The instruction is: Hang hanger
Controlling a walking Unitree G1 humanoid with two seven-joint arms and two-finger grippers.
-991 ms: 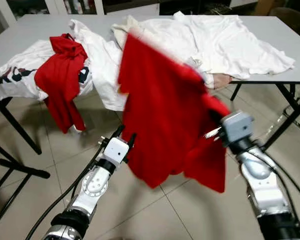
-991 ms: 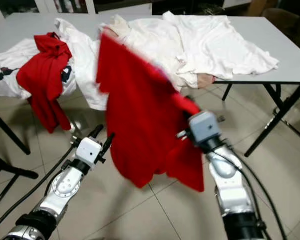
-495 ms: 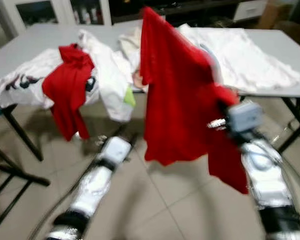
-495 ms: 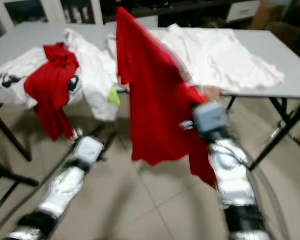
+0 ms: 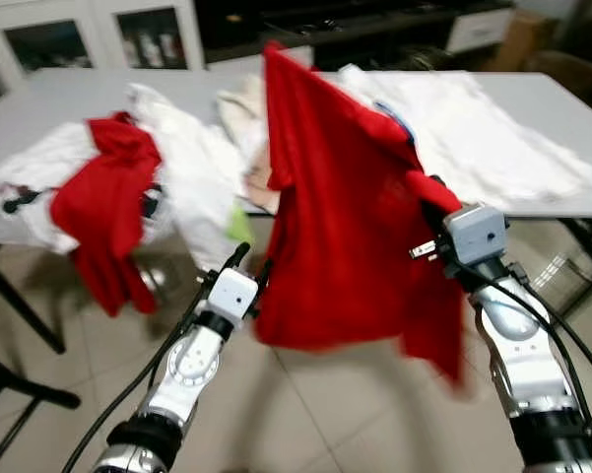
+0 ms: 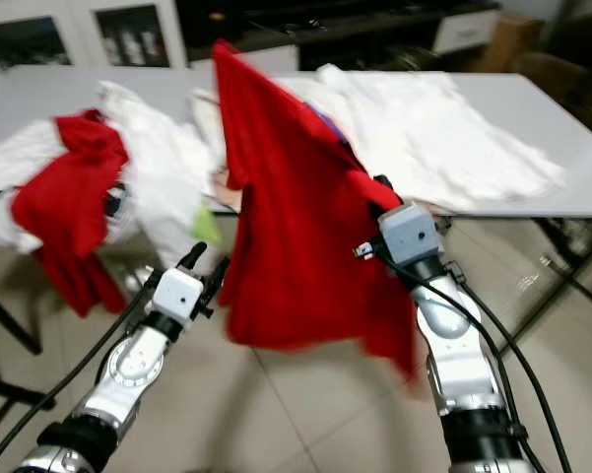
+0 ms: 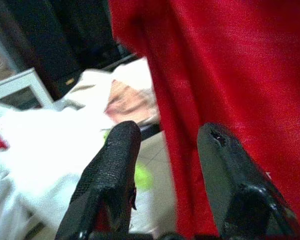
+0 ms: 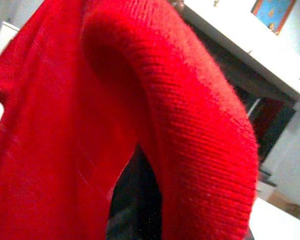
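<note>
A red shirt (image 5: pixel 345 217) hangs spread out in the air in front of me, its top corner high above the table. It hangs from my right gripper (image 5: pixel 435 195), whose fingers are buried under the fabric at the shirt's right shoulder. In the right wrist view the ribbed red collar (image 8: pixel 199 115) curves close before the camera. A bit of pale blue (image 5: pixel 404 123) peeks out at the shirt's upper edge. My left gripper (image 5: pixel 253 261) is open, low by the shirt's left edge. Its two black fingers (image 7: pixel 115 165) stand apart with red cloth just beyond them.
A grey table (image 5: pixel 59 89) stands ahead, heaped with white clothes (image 5: pixel 473 128) and a second red garment (image 5: pixel 103 212) drooping over its left front edge. Black table legs (image 5: pixel 20 315) are at the left, another leg (image 5: pixel 581 236) at the right. Tiled floor lies below.
The whole view has shifted and blurred, so the camera has moved. The right gripper holds the red shirt higher than a second ago. The left gripper stays low beside it.
</note>
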